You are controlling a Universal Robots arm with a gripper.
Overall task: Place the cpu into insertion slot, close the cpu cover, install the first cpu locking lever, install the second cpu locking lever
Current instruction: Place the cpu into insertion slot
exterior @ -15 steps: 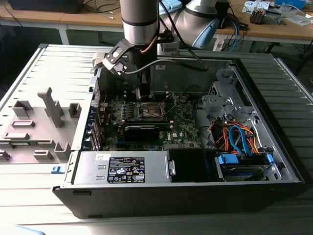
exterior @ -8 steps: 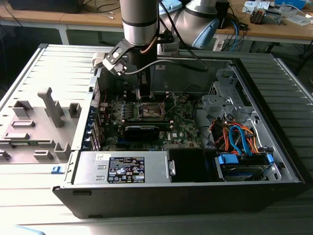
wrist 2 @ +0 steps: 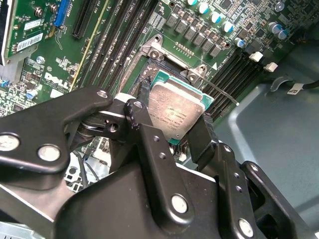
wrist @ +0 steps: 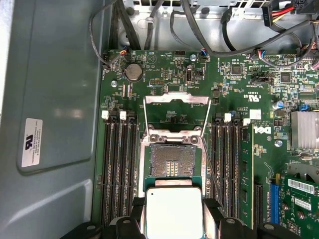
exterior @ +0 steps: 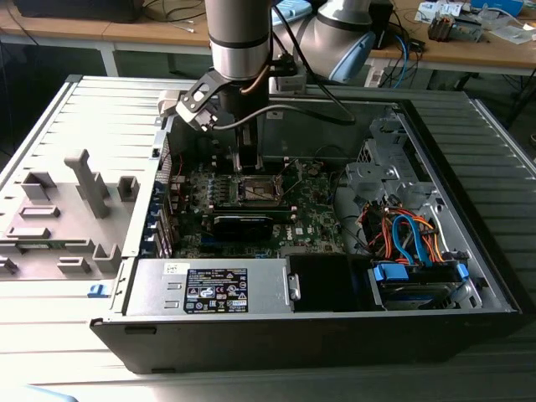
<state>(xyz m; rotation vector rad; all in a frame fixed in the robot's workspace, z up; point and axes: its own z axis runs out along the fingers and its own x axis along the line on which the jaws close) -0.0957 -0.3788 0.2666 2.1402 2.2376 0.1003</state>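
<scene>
Supporting surface: a grey ribbed worktop (exterior: 50,335), on which the open computer case (exterior: 335,343) is laid on its side.
Robot arm (exterior: 239,42): positioned upright over the case, above the green circuit board (wrist: 164,69).
cpu cover (wrist: 175,98): seen raised and open in the first wrist view, on the side of the socket away from the jaws.
Insertion slot (wrist: 173,162): uncovered, dark centre exposed, not yet filled.
cpu (wrist: 173,211): pale face up, held clear above the board.
Jaws: closed on the cpu, with a black finger (wrist 2: 199,139) pressed against each of two opposite edges.
Deciding relation: the slot is judged to lie just ahead of and below the held cpu. The chip's leading edge is seen overlapping the socket's near rim, and its sides appear squared with that rim.
</scene>
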